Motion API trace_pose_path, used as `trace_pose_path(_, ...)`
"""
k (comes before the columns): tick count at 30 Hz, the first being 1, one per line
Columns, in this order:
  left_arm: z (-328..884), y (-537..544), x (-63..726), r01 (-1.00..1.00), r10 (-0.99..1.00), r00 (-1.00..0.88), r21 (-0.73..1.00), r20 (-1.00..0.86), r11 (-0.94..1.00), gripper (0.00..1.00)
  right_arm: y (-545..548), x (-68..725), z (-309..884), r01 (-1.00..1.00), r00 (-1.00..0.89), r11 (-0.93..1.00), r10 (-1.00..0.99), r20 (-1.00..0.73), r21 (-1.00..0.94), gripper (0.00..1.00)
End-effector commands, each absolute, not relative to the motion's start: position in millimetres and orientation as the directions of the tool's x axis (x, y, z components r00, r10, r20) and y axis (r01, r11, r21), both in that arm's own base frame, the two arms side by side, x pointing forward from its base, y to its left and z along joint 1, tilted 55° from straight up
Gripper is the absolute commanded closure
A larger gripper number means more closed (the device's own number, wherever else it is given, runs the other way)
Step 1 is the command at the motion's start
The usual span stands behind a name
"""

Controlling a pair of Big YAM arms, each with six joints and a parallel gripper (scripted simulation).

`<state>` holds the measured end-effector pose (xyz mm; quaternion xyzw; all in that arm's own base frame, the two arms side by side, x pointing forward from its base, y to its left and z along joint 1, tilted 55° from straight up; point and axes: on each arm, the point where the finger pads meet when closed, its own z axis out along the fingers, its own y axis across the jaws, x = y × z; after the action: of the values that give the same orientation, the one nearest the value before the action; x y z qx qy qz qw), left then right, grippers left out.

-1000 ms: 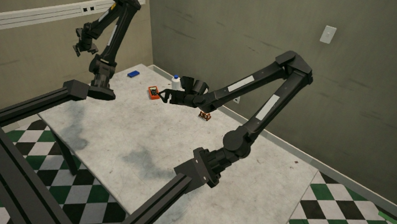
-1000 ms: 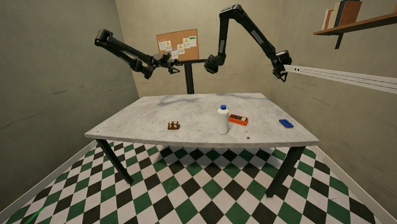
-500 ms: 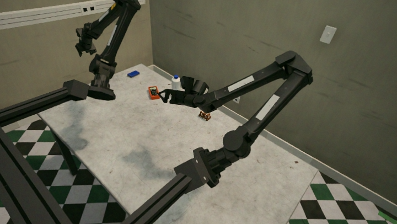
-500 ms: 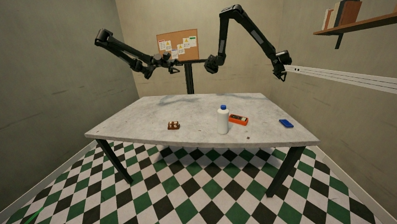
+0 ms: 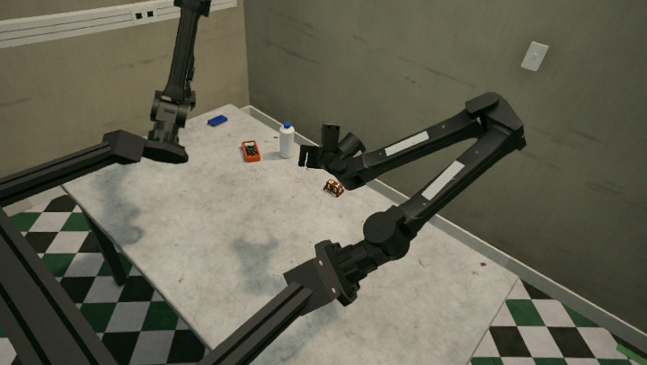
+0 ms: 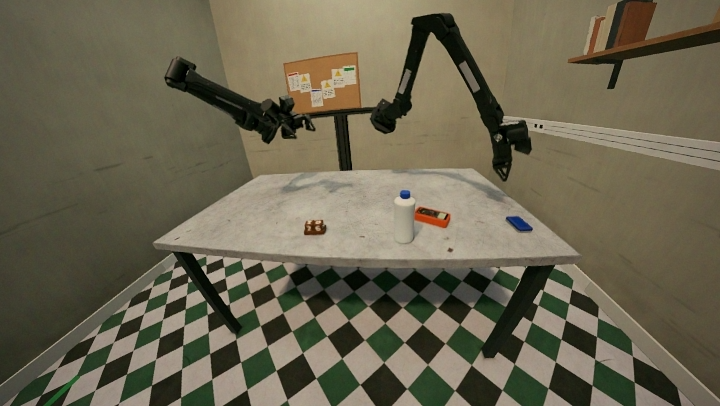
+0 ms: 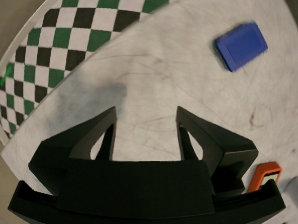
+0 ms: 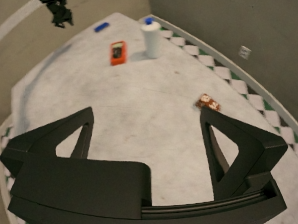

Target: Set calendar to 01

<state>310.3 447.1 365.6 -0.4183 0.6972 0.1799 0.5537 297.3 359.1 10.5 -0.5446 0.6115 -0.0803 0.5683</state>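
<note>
The right hand (image 5: 307,156) (image 6: 302,130) (image 8: 146,112), spread wide and holding nothing, hangs above the surface (image 5: 203,203) (image 6: 242,211) (image 7: 150,75) (image 8: 130,100). The left hand (image 6: 502,176) (image 7: 146,112) is half open, also gripping nothing. Smallest, the calendar (image 5: 333,187) (image 6: 315,227) (image 8: 208,102) sits near the table's far edge, well apart from the bottle (image 5: 286,141) (image 6: 404,219) (image 8: 151,40). Both cubes appear seated in it; whether the front reads 01 I cannot tell, so turning and checking probably remain.

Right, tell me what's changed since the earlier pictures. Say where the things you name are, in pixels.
The left gripper (image 6: 503,174) (image 7: 146,112) has come down toward the table. The right gripper (image 5: 304,158) (image 6: 304,132) (image 8: 146,112) has shifted rightward in the top view, uncovering the bottle (image 5: 286,144) (image 6: 403,221) (image 8: 151,42). Nothing was grasped or released. The calendar (image 5: 333,187) (image 6: 315,232) (image 8: 207,103), bottle, meter (image 5: 251,151) (image 6: 432,217) (image 7: 257,176) (image 8: 118,53) and blue block (image 5: 217,120) (image 6: 519,223) (image 7: 242,46) (image 8: 102,27) stayed put.
</note>
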Motion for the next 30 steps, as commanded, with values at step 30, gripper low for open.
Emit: trace_pose_path(30,376,90,700,0.013,0.707,-0.549,0.841,-0.446,0.541,0.45,310,337,66,-0.305,0.202,0.514,-0.788,-0.582,-0.802,0.00)
